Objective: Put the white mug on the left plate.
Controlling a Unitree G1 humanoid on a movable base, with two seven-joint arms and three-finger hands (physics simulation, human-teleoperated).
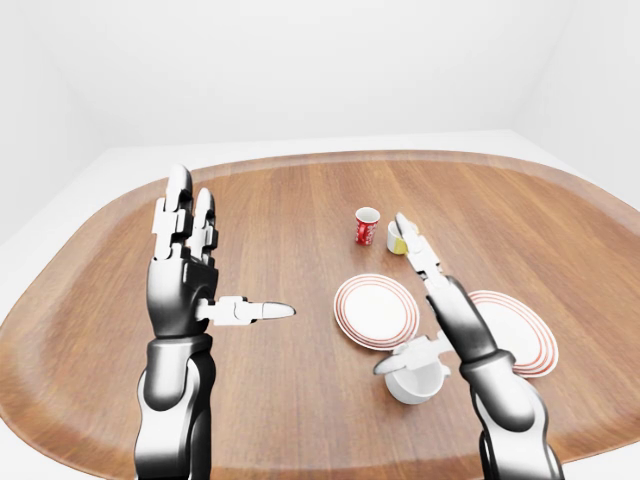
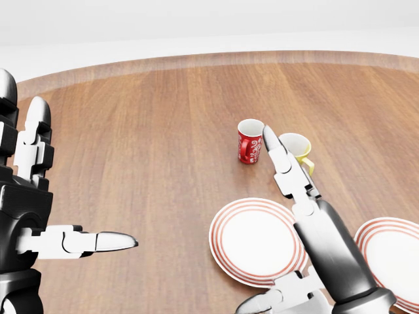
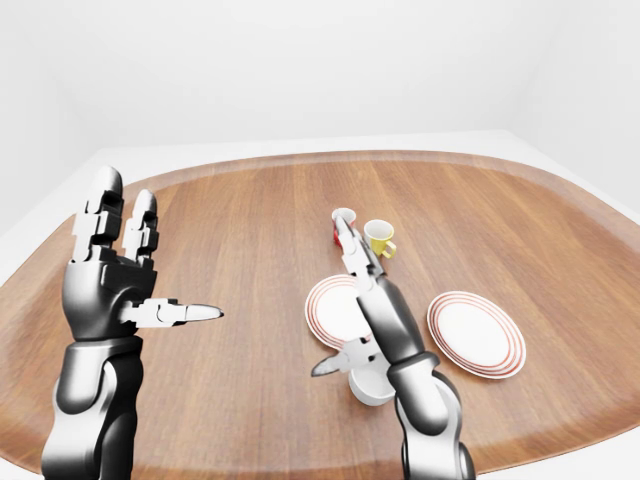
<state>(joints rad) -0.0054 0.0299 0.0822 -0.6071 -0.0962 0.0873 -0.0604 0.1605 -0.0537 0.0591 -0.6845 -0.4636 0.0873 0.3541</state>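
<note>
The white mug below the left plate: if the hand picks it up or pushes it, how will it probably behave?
The white mug looks rigid and glossy, so it may slip between the fingers of the open right hand. It is wide and low, standing upright on the table, so a push would probably slide it, not tip it. It seems empty, likely light.

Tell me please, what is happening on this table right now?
A humanoid robot stands at a wooden table with both hands open and holding nothing. Its right hand is raised over the white mug, which sits near the bottom of the left-eye view, just below the left plate and not on it. The left hand is held up, away from everything. A red mug, a yellow mug and the right plate are untouched.
</note>
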